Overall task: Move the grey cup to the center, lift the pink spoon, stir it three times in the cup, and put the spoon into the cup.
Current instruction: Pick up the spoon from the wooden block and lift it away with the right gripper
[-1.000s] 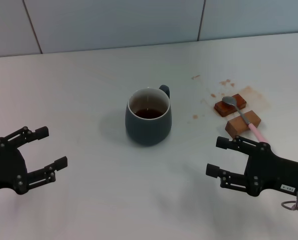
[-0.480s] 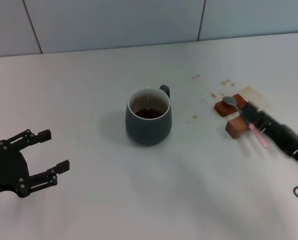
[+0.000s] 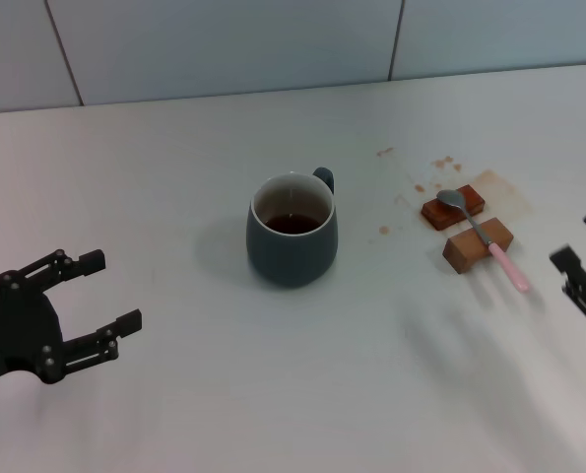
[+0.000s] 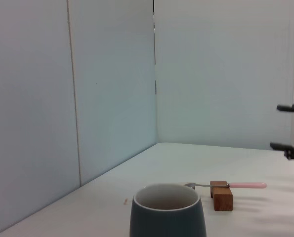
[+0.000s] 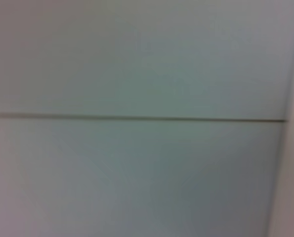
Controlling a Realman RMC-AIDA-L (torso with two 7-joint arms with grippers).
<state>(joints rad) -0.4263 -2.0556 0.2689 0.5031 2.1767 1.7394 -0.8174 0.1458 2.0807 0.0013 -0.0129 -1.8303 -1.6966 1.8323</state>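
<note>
From my head camera, the grey cup [image 3: 293,232] stands near the middle of the white table [image 3: 224,394], its handle at about one o'clock and brown liquid inside. The pink spoon [image 3: 485,236] lies at three o'clock from the cup, well apart, propped across two brown blocks [image 3: 466,229], its bowl on the farther block and its pink handle pointing toward five o'clock. My left gripper [image 3: 96,296] hovers at eight o'clock from the cup, jaws spread wide, holding nothing. My right gripper [image 3: 578,251] shows only at the frame's right edge, just past the spoon handle; its fingers stand apart and empty.

From my left wrist, I see the cup [image 4: 167,210] close by, the spoon [image 4: 231,185] bridging the blocks [image 4: 222,195] behind it, and my right gripper [image 4: 290,128] beyond, jaws parted.

My right wrist shows only blank wall (no help for aiming).

The risk, I judge: the spoon is slim and perched, so a grasp that lands off-centre could tip it off the blocks or shove them. A careless stir could also slop the liquid.
</note>
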